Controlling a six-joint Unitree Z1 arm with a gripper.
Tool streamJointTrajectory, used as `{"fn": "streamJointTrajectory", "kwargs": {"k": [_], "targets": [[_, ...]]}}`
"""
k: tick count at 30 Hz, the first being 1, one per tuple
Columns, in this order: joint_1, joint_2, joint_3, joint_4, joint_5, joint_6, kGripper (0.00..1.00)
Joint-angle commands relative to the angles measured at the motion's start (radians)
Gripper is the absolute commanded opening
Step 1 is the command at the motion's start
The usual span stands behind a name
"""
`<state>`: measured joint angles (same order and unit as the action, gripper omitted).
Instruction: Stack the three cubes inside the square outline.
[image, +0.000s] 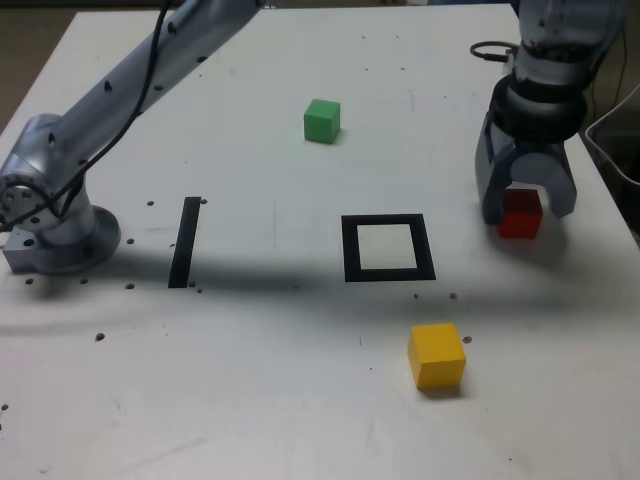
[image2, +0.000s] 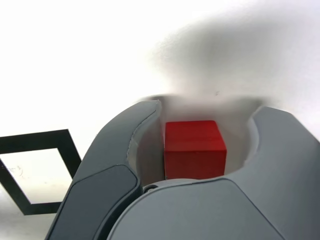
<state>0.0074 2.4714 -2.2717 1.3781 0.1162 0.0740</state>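
The red cube (image: 521, 215) (image2: 195, 147) sits on the white table, to the exterior view's right of the square outline (image: 350, 250) (image2: 35, 141). My gripper (image: 527, 212) (image2: 207, 110) is lowered over it with one finger on each side. The wrist view shows a gap between the right finger and the cube, so the jaws stand open around it. The green cube (image: 322, 120) lies behind the outline. The yellow cube (image: 437, 355) lies in front of it, nearer the camera. Nothing is inside the outline.
A straight black tape strip (image: 185, 242) lies to the exterior view's left of the outline. The arm's base (image: 50, 220) stands at the table's left edge and the arm reaches across the back. A white cable (image: 612, 135) hangs by the right edge.
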Motion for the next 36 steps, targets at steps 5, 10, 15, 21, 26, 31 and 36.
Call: {"fn": "streamJointTrajectory", "kwargs": {"k": [5, 10, 15, 21, 26, 31, 36], "targets": [[0.002, -0.011, 0.014, 0.001, -0.008, 0.001, 0.39], [0.003, -0.012, 0.019, 0.0, -0.026, 0.001, 0.33], [0.003, -0.015, 0.021, -0.007, -0.034, 0.004, 0.25], [0.003, -0.049, 0.036, -0.005, -0.024, 0.011, 0.21], [0.003, -0.15, 0.111, 0.001, -0.01, 0.029, 0.2], [0.003, -0.281, 0.254, -0.001, 0.005, 0.035, 0.2], [0.003, -0.37, 0.432, -0.054, 0.005, 0.03, 0.2]]}}
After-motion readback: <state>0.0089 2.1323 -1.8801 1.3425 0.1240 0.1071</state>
